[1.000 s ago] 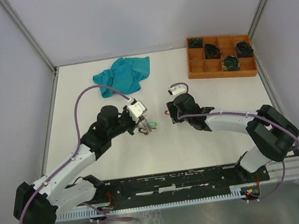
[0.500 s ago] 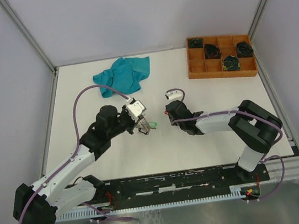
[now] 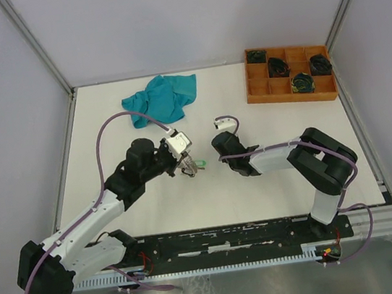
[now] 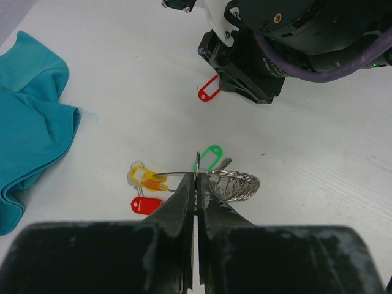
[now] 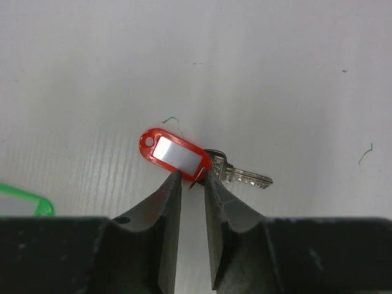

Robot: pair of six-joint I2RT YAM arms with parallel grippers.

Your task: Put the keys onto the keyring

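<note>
My left gripper [image 4: 196,174] is shut on the thin wire of the keyring [image 4: 174,173], held well above the table. Keys with a yellow tag [image 4: 147,179], a red tag [image 4: 146,204] and a green tag [image 4: 211,157] hang or lie by the wire, next to a silvery coil of small rings [image 4: 236,184]. Another key [image 5: 242,176] with a red tag [image 5: 174,153] lies flat on the table. My right gripper [image 5: 191,174] is down over it, its jaws a narrow gap apart. The key's small wire loop stands between the fingertips. In the top view the grippers [image 3: 186,164] [image 3: 216,151] are close together.
A teal cloth [image 3: 160,98] lies crumpled at the back left of the table. A wooden compartment tray [image 3: 277,97] with dark coiled bundles stands at the back right. The green tag [image 5: 24,201] shows at the left edge of the right wrist view.
My right gripper has shifted a little left over the red-tagged key and its jaws have narrowed round it. The left arm and keyring have not moved.
</note>
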